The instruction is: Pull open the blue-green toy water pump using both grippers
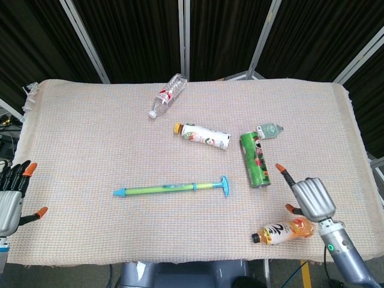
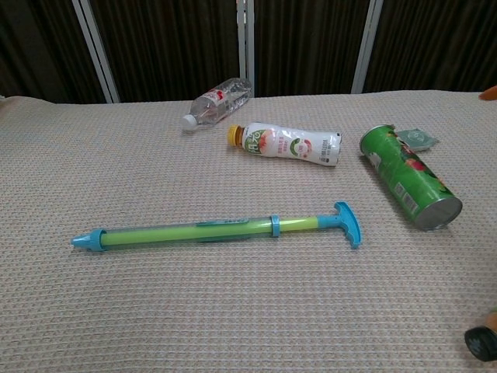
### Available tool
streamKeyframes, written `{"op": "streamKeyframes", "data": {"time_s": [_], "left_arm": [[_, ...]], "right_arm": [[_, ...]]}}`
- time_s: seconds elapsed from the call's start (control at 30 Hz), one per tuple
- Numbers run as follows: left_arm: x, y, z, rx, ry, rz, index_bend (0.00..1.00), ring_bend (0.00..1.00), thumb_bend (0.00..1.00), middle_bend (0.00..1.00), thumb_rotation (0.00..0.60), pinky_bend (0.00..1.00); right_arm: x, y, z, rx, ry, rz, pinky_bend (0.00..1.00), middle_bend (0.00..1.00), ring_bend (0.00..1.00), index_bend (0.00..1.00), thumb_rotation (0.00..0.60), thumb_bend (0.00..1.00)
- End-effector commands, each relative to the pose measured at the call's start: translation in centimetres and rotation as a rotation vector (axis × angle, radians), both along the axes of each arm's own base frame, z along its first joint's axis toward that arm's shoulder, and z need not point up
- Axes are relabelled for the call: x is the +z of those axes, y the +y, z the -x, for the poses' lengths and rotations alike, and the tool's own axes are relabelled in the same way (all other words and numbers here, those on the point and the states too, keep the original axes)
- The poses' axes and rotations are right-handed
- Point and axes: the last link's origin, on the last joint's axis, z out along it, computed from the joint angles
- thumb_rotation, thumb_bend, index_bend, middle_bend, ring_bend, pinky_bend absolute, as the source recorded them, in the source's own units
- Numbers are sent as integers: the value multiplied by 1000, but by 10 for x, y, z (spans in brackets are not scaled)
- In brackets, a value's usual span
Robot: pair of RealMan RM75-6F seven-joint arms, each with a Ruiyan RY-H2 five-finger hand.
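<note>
The blue-green toy water pump [image 1: 171,188] [image 2: 217,229] lies flat on the woven cloth, with its blue tip to the left and its T-handle [image 1: 224,186] [image 2: 348,224] to the right. Neither hand touches it. My left hand [image 1: 11,198] hovers at the table's front left edge, fingers spread, holding nothing. My right hand [image 1: 312,199] hangs over the front right of the table, just above an orange bottle and well right of the T-handle. It holds nothing, with one finger stretched forward. In the chest view only an orange fingertip [image 2: 489,93] shows at the right edge.
A clear water bottle [image 1: 168,96] [image 2: 217,99] lies at the back. A white drink bottle [image 1: 203,135] [image 2: 291,144], a green can [image 1: 256,159] [image 2: 410,186] and a small greenish bottle [image 1: 270,129] lie behind the handle. The orange bottle [image 1: 282,231] lies front right.
</note>
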Motion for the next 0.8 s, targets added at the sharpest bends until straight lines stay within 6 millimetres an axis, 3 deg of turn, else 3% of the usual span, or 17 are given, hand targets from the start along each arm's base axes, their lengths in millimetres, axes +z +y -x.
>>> {"op": "streamKeyframes", "data": {"time_s": [0.03, 0.2, 0.5, 0.8], "left_arm": [[-3, 8, 3, 12, 6, 0, 0, 0, 0, 0, 600, 0], [-7, 13, 7, 32, 17, 3, 0, 0, 0, 0, 600, 0], [-7, 17, 13, 61, 22, 3, 0, 0, 0, 0, 600, 0], [-9, 18, 14, 68, 24, 8, 0, 0, 0, 0, 600, 0]], "right_arm": [[-47, -55, -54, 28, -25, -233, 1000, 964, 992, 5, 600, 0], [-89, -79, -83, 46, 32, -334, 1000, 980, 1000, 115, 600, 0], [-149, -101, -118, 25, 39, -351, 1000, 1000, 1000, 355, 600, 52], [-172, -103, -124, 7, 90, -319, 1000, 1000, 1000, 452, 600, 163]]}}
